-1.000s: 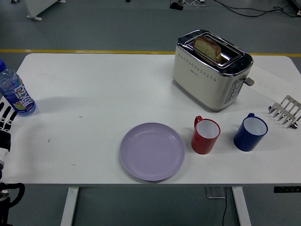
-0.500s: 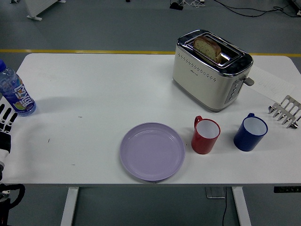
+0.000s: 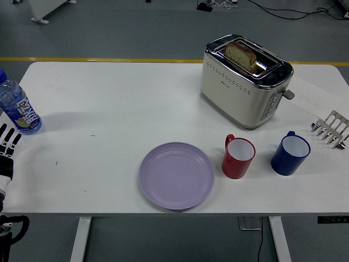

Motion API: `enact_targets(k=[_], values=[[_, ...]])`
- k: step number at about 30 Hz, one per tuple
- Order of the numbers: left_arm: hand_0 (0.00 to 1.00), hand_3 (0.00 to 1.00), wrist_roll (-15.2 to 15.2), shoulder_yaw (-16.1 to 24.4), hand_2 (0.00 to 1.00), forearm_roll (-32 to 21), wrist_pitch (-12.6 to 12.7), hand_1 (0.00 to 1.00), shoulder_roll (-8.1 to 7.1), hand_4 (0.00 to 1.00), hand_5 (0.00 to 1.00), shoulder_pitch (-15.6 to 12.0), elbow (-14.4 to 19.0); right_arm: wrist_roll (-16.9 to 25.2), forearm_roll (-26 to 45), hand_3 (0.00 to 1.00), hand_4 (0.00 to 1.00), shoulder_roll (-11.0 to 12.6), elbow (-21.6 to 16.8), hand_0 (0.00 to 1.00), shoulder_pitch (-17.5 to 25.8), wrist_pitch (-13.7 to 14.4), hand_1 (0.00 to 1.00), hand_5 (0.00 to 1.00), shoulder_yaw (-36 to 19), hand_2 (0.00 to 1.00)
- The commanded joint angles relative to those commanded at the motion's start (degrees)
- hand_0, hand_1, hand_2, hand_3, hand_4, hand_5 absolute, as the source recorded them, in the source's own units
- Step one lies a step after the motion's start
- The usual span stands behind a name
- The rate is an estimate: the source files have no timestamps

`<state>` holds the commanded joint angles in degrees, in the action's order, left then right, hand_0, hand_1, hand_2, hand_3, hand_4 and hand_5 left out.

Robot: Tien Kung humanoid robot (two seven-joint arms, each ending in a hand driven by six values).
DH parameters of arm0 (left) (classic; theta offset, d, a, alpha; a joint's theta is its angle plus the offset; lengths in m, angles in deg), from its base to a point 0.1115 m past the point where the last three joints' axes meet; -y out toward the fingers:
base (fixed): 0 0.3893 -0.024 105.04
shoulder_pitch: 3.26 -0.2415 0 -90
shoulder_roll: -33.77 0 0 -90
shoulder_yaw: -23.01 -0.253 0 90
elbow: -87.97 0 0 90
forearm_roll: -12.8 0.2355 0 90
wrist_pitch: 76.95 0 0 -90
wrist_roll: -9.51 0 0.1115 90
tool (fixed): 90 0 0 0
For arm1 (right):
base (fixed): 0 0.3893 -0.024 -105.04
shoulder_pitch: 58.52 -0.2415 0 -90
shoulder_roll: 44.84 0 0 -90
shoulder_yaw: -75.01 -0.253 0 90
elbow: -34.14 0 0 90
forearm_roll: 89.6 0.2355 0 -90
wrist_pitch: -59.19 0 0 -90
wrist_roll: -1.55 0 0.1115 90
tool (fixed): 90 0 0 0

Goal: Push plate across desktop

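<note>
Fingers (image 3: 10, 136) of left hand (image 3: 6, 150) apparently spreading, gripping nothing, at table's (image 3: 109, 98) left edge. Toaster (image 3: 244, 82) holding 1 bread slice. Lilac plate (image 3: 176, 175) sitting untouched near front edge, beside red mug (image 3: 238, 157).

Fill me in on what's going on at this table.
Nothing is being handled right now. The robot's left hand sits at the table's left edge, fingers spread and holding nothing, beside a water bottle. The purple plate it is meant to push lies untouched near the front edge, with a red mug and a blue mug to its right. A toaster holding bread stands behind them. The right hand is out of view.
</note>
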<state>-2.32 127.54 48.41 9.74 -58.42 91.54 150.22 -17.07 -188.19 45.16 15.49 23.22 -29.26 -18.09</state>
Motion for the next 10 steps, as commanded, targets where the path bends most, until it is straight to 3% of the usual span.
enact_targets(k=[10], values=[[0.608,0.657,0.04,-0.03,0.683,-0.07,-0.05,0.682,-0.16,0.504,0.998,-0.07,0.1,0.19,0.05,0.609,0.138,0.0,0.06,0.576,0.02,-0.01,0.54,0.611,0.04,0.605]])
